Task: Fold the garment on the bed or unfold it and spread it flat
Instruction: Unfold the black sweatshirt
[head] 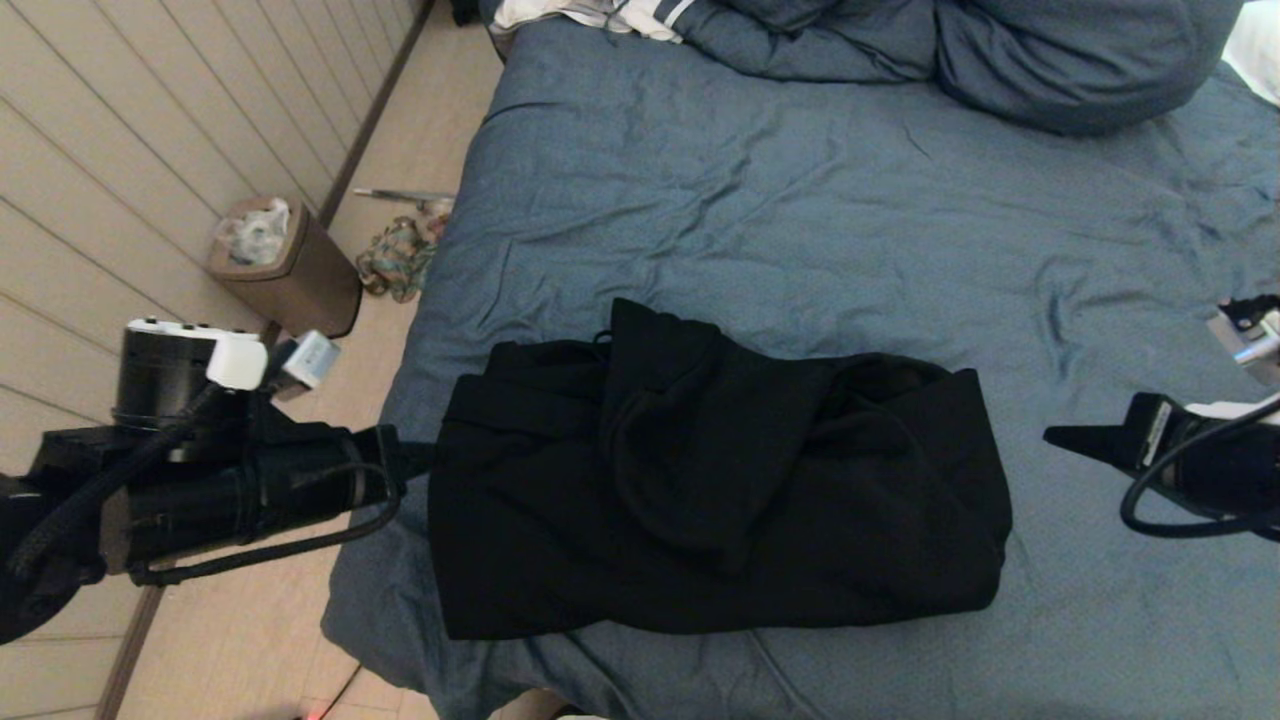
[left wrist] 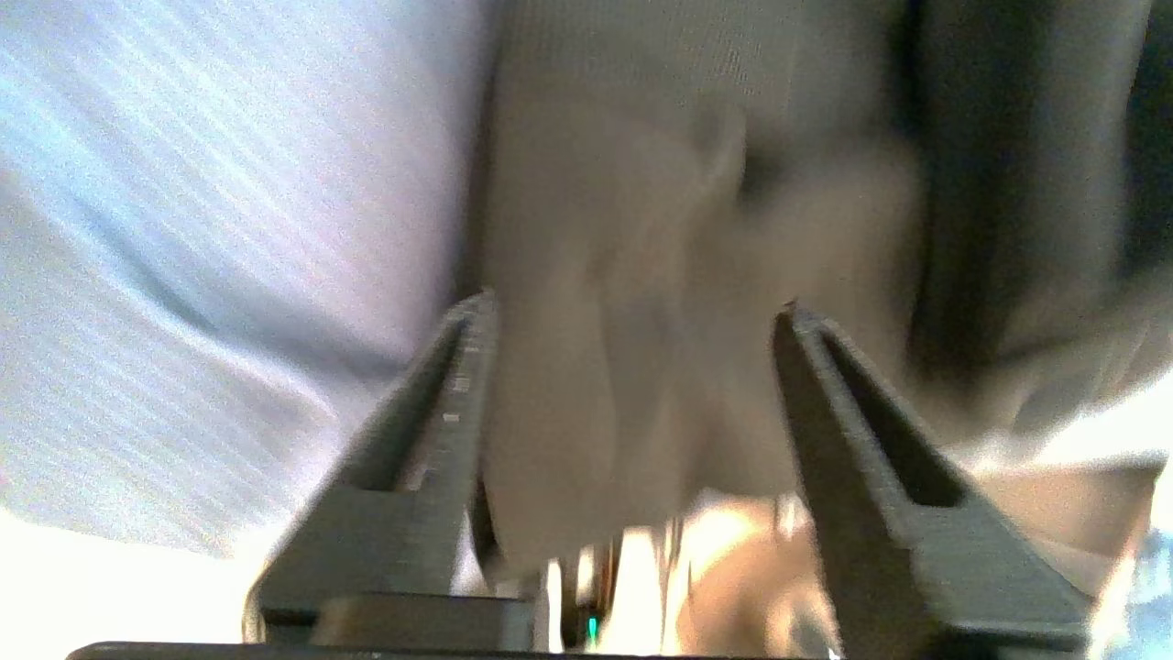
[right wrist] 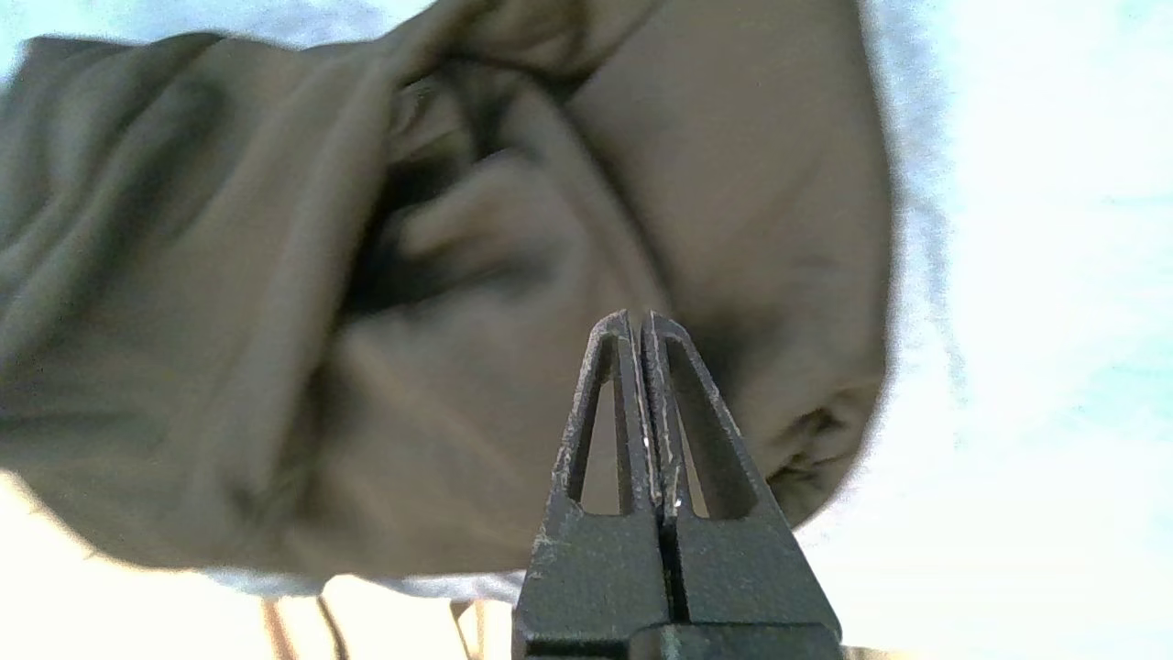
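The black hooded sweatshirt [head: 720, 480] lies in a folded, lumpy bundle on the slate-blue bed [head: 800, 200], near its front edge. My left gripper [head: 420, 460] reaches in from the bed's left side to the bundle's left edge. In the left wrist view this gripper [left wrist: 632, 316] is open, and a fold of the garment [left wrist: 641, 275] fills the space between its fingers [left wrist: 467, 385]. My right gripper [head: 1055, 436] hovers over bare duvet just off the bundle's right edge. It [right wrist: 637, 319] is shut on nothing and points toward the garment [right wrist: 367, 321].
Blue pillows [head: 1080, 60] and a white striped cloth [head: 600, 15] lie at the head of the bed. On the floor to the left stand a brown waste bin [head: 290, 270] and a multicoloured rag [head: 395, 260]. The bed's left edge runs just beside my left arm.
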Robot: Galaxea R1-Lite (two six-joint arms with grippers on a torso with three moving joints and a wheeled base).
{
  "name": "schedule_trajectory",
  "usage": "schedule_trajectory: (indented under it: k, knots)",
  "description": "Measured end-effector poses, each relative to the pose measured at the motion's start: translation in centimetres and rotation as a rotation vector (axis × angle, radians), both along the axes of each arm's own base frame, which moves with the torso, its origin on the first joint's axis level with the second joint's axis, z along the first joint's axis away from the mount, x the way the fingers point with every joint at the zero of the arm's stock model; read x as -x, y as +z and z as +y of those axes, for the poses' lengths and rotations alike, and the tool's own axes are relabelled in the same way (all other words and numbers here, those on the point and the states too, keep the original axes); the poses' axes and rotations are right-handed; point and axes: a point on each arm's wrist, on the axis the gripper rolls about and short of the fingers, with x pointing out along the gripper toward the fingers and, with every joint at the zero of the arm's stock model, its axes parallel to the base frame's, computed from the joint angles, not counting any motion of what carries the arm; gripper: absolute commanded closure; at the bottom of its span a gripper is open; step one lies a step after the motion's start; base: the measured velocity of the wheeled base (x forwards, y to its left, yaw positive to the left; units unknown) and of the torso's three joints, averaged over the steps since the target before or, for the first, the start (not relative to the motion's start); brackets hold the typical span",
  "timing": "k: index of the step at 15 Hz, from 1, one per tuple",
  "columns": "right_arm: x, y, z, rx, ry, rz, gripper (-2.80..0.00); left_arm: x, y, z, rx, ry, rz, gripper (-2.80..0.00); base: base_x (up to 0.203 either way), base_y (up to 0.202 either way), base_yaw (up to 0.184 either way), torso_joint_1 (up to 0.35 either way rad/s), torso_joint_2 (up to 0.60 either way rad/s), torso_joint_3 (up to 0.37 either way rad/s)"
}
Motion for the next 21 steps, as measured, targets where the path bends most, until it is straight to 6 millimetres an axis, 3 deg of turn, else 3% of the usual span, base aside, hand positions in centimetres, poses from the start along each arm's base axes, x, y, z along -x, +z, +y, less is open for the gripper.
schedule_trajectory:
  k: [1, 4, 7, 9, 12, 13, 17, 19, 21]
  knots:
    - [0.0, 0.0, 0.0, -0.006, 0.009, 0.001, 0.00, 0.1, 0.8, 0.9, 0.018, 0.030, -0.044, 0.00, 0.000, 0.000, 0.000, 0.000, 0.00, 0.000]
    - [0.2, 0.0, 0.2, -0.007, 0.018, 0.002, 0.00, 2.0, 2.9, 2.6, 0.069, 0.072, -0.125, 0.00, 0.000, 0.000, 0.000, 0.000, 0.00, 0.000]
    - [0.0, 0.5, 1.0, -0.003, 0.056, -0.013, 0.00, 3.8, 4.0, 3.1, 0.210, 0.028, -0.108, 0.00, 0.000, 0.000, 0.000, 0.000, 0.00, 0.000]
    - [-0.3, 1.0, 3.0, 0.002, 0.144, -0.001, 0.00, 4.3, 3.8, 3.1, 0.258, 0.001, -0.081, 0.00, 0.000, 0.000, 0.000, 0.000, 0.00, 0.000]
    - [-1.2, 1.0, 8.4, 0.062, 0.296, 0.060, 0.00, 4.6, 3.2, 3.2, 0.256, 0.000, -0.060, 0.00, 0.000, 0.000, 0.000, 0.000, 0.00, 0.000]
    - [-1.7, 0.8, 10.9, 0.115, 0.333, 0.070, -2.80, 4.7, 2.8, 3.2, 0.253, 0.000, -0.049, 0.00, 0.000, 0.000, 0.000, 0.000, 0.00, 0.000]
    - [-2.9, 0.8, 20.0, 0.345, 0.460, -0.004, -2.80, 4.8, 2.2, 3.2, 0.254, -0.018, -0.023, 0.00, 0.000, 0.000, 0.000, 0.000, 0.00, 0.000]
    - [-2.9, 0.7, 23.1, 0.392, 0.519, -0.036, -2.80, 4.9, 2.1, 3.2, 0.253, -0.019, -0.022, 0.00, 0.000, 0.000, 0.000, 0.000, 0.00, 0.000]
    - [-3.1, 0.2, 24.7, 0.447, 0.556, -0.051, -2.80, 4.9, 2.1, 3.2, 0.254, -0.023, -0.019, 0.00, 0.000, 0.000, 0.000, 0.000, 0.00, 0.000]
